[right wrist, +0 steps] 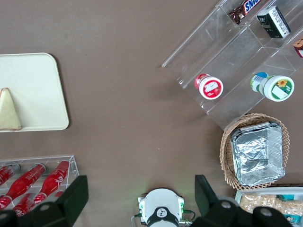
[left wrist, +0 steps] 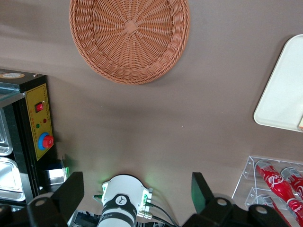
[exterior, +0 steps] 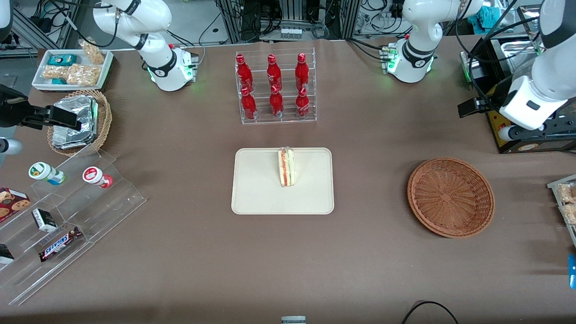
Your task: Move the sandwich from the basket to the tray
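The sandwich (exterior: 286,167) stands on its edge on the cream tray (exterior: 252,198), near the tray's middle; it also shows in the right wrist view (right wrist: 9,116). The reddish-brown wicker basket (exterior: 451,196) is empty and lies toward the working arm's end of the table. My left gripper (exterior: 472,108) hangs high above the table, farther from the front camera than the basket. In the left wrist view the gripper (left wrist: 137,194) is open and empty, with the basket (left wrist: 129,38) and a corner of the tray (left wrist: 281,94) below it.
A clear rack of red bottles (exterior: 275,87) stands farther back than the tray. A black box with a yellow panel (left wrist: 40,125) sits beside the gripper. A tan basket of foil packets (exterior: 74,121), a white snack bin (exterior: 72,67) and an acrylic snack stand (exterior: 67,211) lie toward the parked arm's end.
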